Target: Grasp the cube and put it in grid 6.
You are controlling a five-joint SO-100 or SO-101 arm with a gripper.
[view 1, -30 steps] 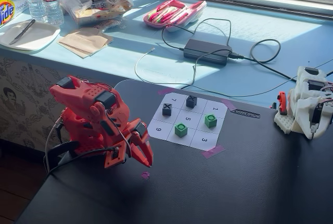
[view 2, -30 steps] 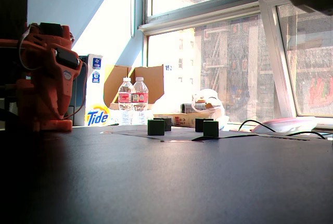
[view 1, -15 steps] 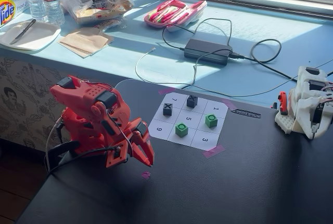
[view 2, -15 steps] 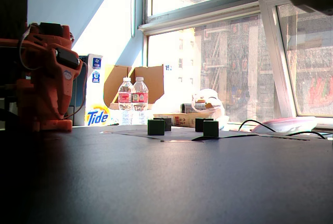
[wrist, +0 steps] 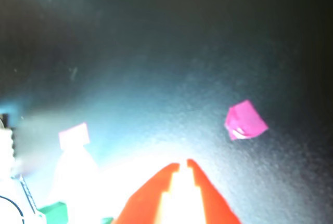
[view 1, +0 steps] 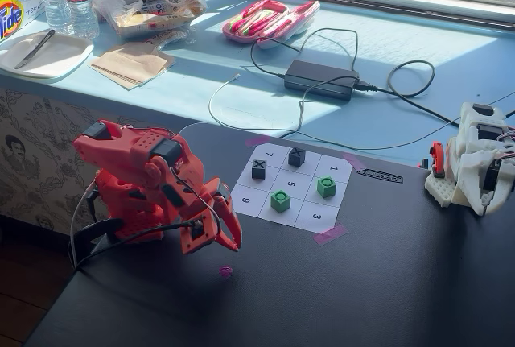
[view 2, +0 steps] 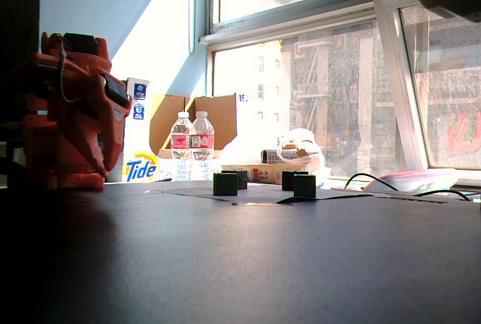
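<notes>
Two bright-green cubes stand on the paper 3x3 sheet (view 1: 316, 216). One cube (view 1: 280, 200) sits in the near-row cell between the cells printed 9 and 3 and covers that cell's digit, so no 6 shows. The other green cube (view 1: 326, 187) sits in the cell below the 1. Both show low in a fixed view (view 2: 225, 183) (view 2: 304, 186). My red gripper (view 1: 234, 244) hangs over the table, left of the sheet and apart from the cubes. In the wrist view the gripper (wrist: 182, 164) is shut and empty over the dark table.
Two dark X-marked cubes (view 1: 258, 169) (view 1: 297, 156) stand on the sheet's far-middle and middle-left cells. A small pink scrap (view 1: 225, 270) lies on the table just below the gripper, also in the wrist view (wrist: 244, 121). A white arm (view 1: 475, 158) stands at the right edge. Cables and a power brick (view 1: 322, 78) lie behind.
</notes>
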